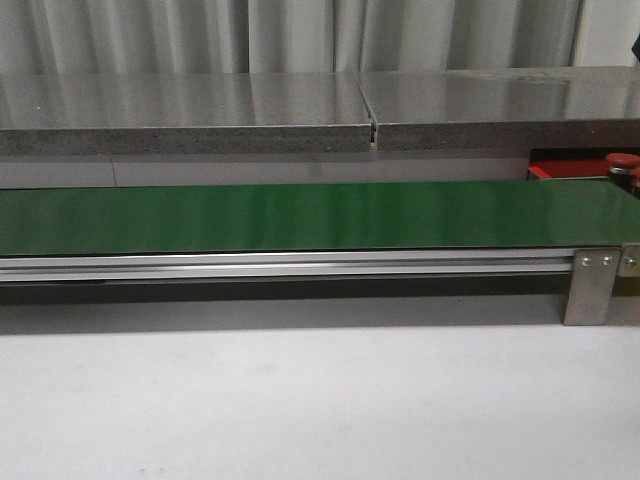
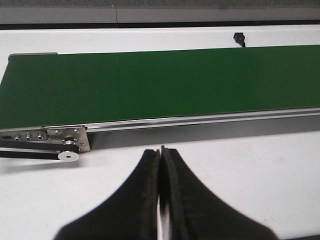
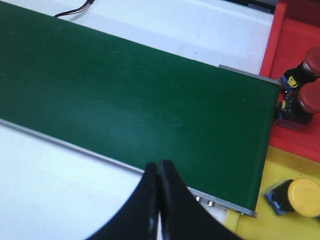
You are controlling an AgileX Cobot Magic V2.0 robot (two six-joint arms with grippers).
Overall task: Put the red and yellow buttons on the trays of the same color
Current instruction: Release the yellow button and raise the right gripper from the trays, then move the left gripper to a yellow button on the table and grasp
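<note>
Two red-capped buttons [image 3: 306, 97] stand on the red tray [image 3: 290, 45] past the belt's end in the right wrist view. A yellow-capped button [image 3: 299, 197] lies on the yellow tray [image 3: 250, 227] beside it. In the front view the red tray [image 1: 560, 171] and one red button [image 1: 622, 163] show at the far right behind the belt. My left gripper [image 2: 161, 150] is shut and empty above the white table before the belt. My right gripper [image 3: 158, 164] is shut and empty at the belt's near edge.
The long green belt [image 1: 300, 215] runs across the table on an aluminium rail [image 1: 280, 265] with a steel bracket [image 1: 592, 285]. A grey stone ledge [image 1: 300, 110] stands behind. A black cable [image 3: 75, 9] lies beyond the belt. A pulley [image 2: 68, 155] sits at the belt's left end.
</note>
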